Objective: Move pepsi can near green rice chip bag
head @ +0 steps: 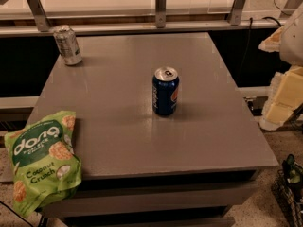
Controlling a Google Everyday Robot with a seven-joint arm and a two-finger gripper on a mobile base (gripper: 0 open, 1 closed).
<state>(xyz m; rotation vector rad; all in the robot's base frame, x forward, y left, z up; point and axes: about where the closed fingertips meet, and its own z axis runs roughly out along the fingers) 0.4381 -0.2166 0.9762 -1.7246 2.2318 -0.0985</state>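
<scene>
The pepsi can stands upright near the middle of the grey table; it is dark blue with a silver top and a round logo. The green rice chip bag lies at the table's front left corner and hangs partly over the edge. My gripper is at the right edge of the view, beyond the table's right side, pale and blocky under the white arm. It is well apart from the can and holds nothing that I can see.
A silver-grey can stands upright at the table's back left corner. A rail with metal posts runs behind the table. A dark wire basket sits on the floor at the lower right.
</scene>
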